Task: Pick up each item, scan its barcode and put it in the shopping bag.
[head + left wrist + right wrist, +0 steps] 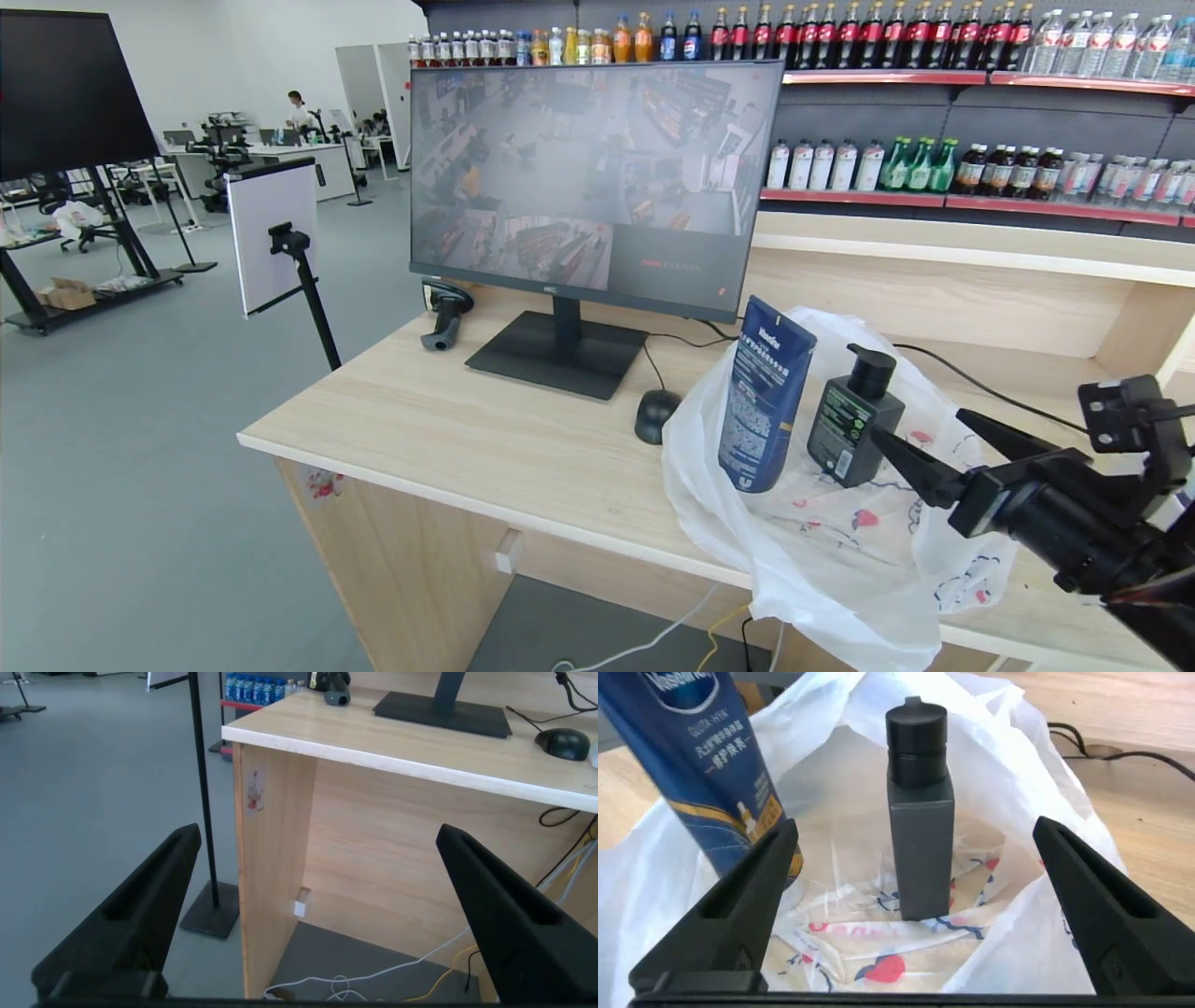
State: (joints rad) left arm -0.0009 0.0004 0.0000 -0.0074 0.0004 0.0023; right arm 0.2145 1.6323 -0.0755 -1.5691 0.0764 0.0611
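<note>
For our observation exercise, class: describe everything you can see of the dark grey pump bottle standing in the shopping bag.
The pump bottle is dark grey, square-shouldered and apparently plastic, with a black pump cap and a printed label on one face. It stands upright inside the open white shopping bag, resting on the bag's patterned film. A blue tube stands beside it, apart.

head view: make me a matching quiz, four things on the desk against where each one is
1 tube
2 pump bottle
3 mouse
4 scanner

a left of the monitor
b in the bag, right of the tube
c between the monitor's stand and the bag
d in the bag, nearest the mouse

Pairs: 1-d, 2-b, 3-c, 4-a
</note>
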